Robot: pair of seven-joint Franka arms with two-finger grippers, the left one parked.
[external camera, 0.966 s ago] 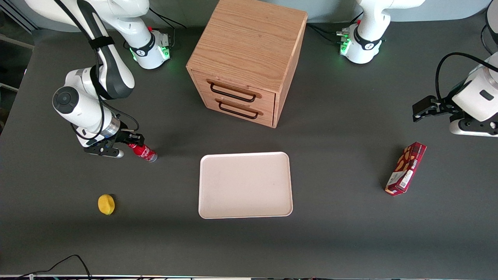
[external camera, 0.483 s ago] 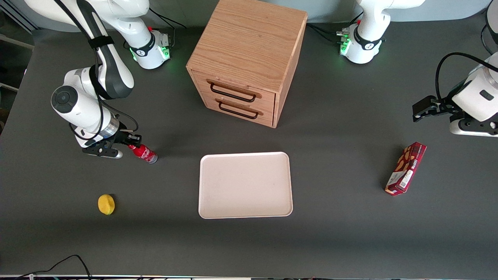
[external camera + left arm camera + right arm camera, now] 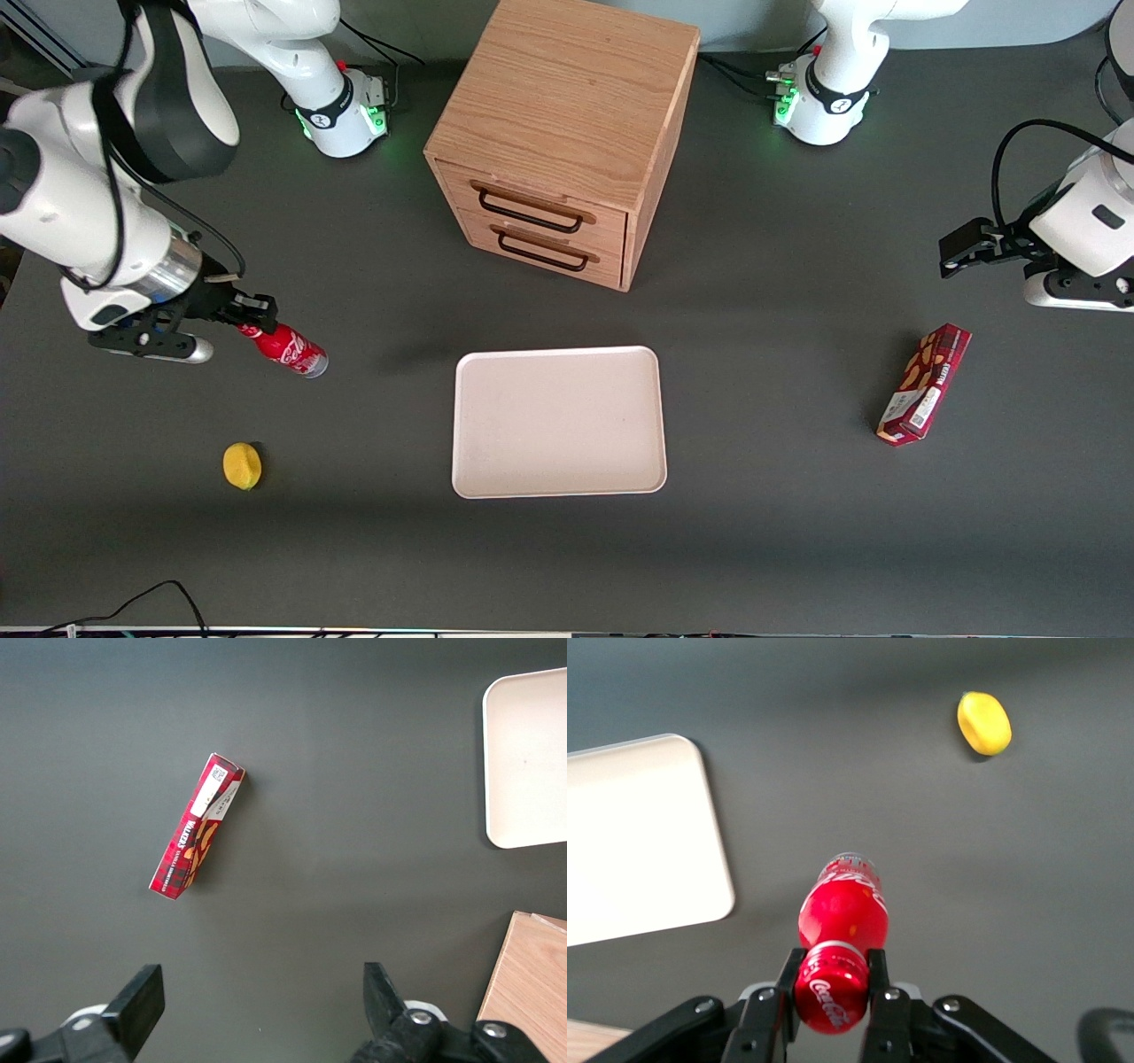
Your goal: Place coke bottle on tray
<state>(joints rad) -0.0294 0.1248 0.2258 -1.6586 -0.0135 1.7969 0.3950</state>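
The coke bottle [image 3: 288, 350] is a small red bottle with white script, a red cap and a silvery base. My gripper [image 3: 251, 326] is shut on its cap end and holds it lifted above the dark table, toward the working arm's end. In the right wrist view the two fingers [image 3: 788, 988] clamp the red cap [image 3: 829, 996] and the bottle [image 3: 843, 908] sticks out forward from them. The tray [image 3: 558, 421] is pale pinkish-white, flat and rectangular, and lies in front of the drawer cabinet. Its corner shows in the right wrist view [image 3: 647, 833].
A wooden cabinet [image 3: 563, 133] with two drawers stands farther from the front camera than the tray. A yellow lemon-like object [image 3: 242, 465] lies nearer the camera than the bottle, also in the right wrist view [image 3: 984, 723]. A red snack box [image 3: 924, 383] lies toward the parked arm's end.
My gripper has risen with the coke bottle in it, lifting it off the table. The arm now shows larger and closer to the front camera. The tray, lemon and snack box have not moved.
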